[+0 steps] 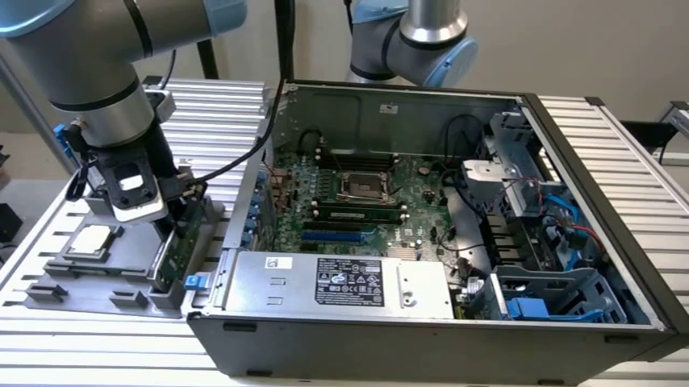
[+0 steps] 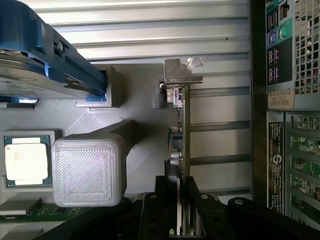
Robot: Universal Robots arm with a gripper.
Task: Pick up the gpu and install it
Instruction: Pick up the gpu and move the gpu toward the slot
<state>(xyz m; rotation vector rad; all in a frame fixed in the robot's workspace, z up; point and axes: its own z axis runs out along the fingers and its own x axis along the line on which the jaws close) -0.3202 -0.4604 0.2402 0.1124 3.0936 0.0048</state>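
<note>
Gripper (image 2: 181,226) closed on the gpu (image 2: 182,125) in its gray tray (image 2: 145,100), beside an open computer case (image 1: 431,343).

Nearest the wrist camera, the black jaws are set at a narrow gap and clamp the near edge of the gpu. It stands upright on its long edge in a slot of the tray, with its silver bracket (image 2: 181,72) at the far end. In the exterior view, from that view's left: a square processor chip (image 1: 90,239) lies flat in a tray pocket. The arm (image 1: 102,89) reaches straight down over the gpu at the tray's edge nearest the case. The case lies on its side with the panel off, showing the green motherboard (image 1: 372,189) and, at the near wall, a silver power supply (image 1: 334,282).
</note>
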